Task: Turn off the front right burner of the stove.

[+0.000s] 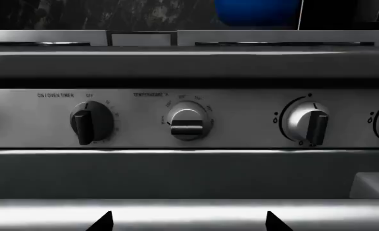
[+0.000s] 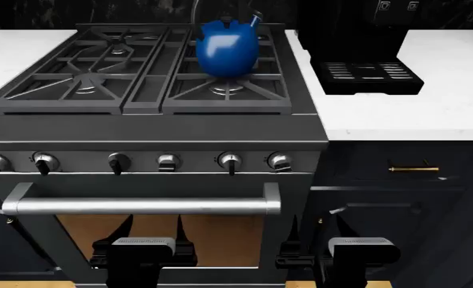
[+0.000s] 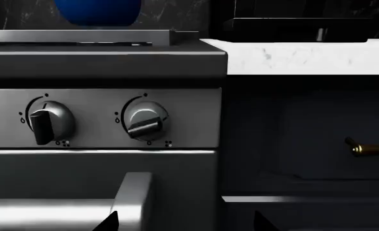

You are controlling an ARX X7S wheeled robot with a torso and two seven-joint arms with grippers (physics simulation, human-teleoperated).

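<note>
Front right burner (image 2: 226, 90) sits in front of the blue kettle (image 2: 227, 47) on the stove (image 2: 152, 129), both arms' fingers look released and well short of the knobs, so the risk is grabbing the upright knob (image 3: 46, 124) instead of the turned far-right knob (image 3: 145, 122).

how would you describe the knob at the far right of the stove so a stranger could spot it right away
Start at the stove and follow the row of silver knobs above its long tubular handle to the end nearest the white counter. The last one is the far right knob. Its pointer bar lies turned sideways, while the neighbouring knob points straight down.
</note>
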